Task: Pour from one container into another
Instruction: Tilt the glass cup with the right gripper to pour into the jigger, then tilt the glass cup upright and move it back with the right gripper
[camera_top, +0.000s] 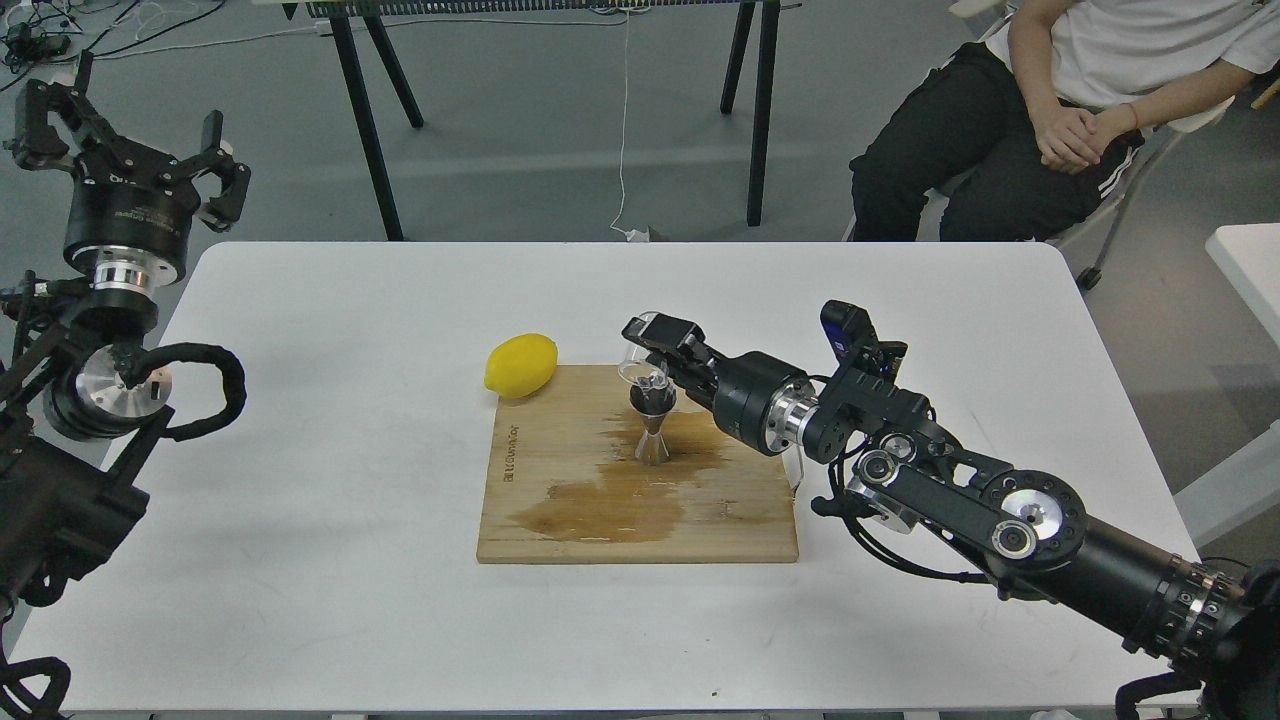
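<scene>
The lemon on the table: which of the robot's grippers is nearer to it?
The right. The right gripper holds a clear cup over the jigger on the cutting board, just right of the lemon. The left gripper hangs open far off, beyond the table's left corner.

Illegible burned mark on cutting board (560, 510)

One lemon (521, 365), one jigger (653, 425), one clear cup (636, 366) — all by one wooden board (560, 520).

Lab/test room: grey floor w/ loose cables (60, 40), trestle legs (365, 120), seated onlooker (1050, 110).
</scene>
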